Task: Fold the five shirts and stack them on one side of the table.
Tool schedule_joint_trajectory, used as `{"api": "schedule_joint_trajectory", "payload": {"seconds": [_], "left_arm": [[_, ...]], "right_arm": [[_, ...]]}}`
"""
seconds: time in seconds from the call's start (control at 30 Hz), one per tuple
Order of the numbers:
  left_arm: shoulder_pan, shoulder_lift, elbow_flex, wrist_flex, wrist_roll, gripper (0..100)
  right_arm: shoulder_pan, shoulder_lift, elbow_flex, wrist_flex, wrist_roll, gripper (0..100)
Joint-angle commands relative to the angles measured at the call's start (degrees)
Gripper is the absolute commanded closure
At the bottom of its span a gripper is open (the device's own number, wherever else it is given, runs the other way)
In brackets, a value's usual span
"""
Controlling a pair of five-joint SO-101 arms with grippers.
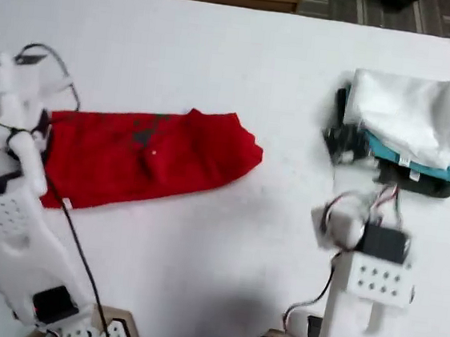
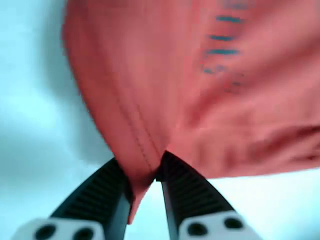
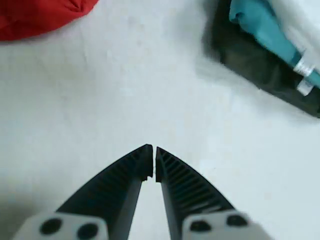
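One red shirt [image 1: 149, 160] in clamp of left tool [image 2: 145, 167], three stacked shirts [image 1: 406, 131] (right tool [image 3: 154, 151] together)

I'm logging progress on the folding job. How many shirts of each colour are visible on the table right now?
red shirt: 1
white shirt: 1
teal shirt: 1
black shirt: 1
Total: 4 shirts visible, three of them in the stack.

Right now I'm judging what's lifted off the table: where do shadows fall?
Left wrist view: soft shadow on the table beside the red shirt pinched by the left gripper; right wrist view: dark shadow along the folded stack; high view: faint shadow beside the right arm.
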Motion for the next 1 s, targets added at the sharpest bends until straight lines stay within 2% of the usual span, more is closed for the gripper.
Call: {"api": "schedule_joint_trajectory", "payload": {"seconds": [0.0, 0.13, 0.3, 0.53, 0.73, 0.97], "left_arm": [[7.5, -13.5, 5.8, 1.2, 1.8, 97], [17.1, -21.5, 10.7, 1.1, 3.9, 97], [28.4, -23.3, 10.1, 1.1, 5.9, 97], [41.2, -23.1, 3.7, -2.2, 6.0, 97], [46.1, -21.6, 2.3, -8.2, 6.0, 97], [49.9, -10.9, -3.4, -11.9, 6.0, 97]], "right_arm": [[1.0, -7.0, 15.5, -6.7, 0.6, 98.1], [2.9, -9.2, 24.4, -13.2, 0.6, 98.1], [3.4, -9.8, 33.7, -24.7, 0.6, 98.1], [3.4, -10.1, 34.0, -24.7, 0.2, 98.1], [3.2, -10.1, 34.0, -24.7, 0.1, 98.1], [3.1, -10.1, 34.1, -24.7, 0.1, 98.1]]}}
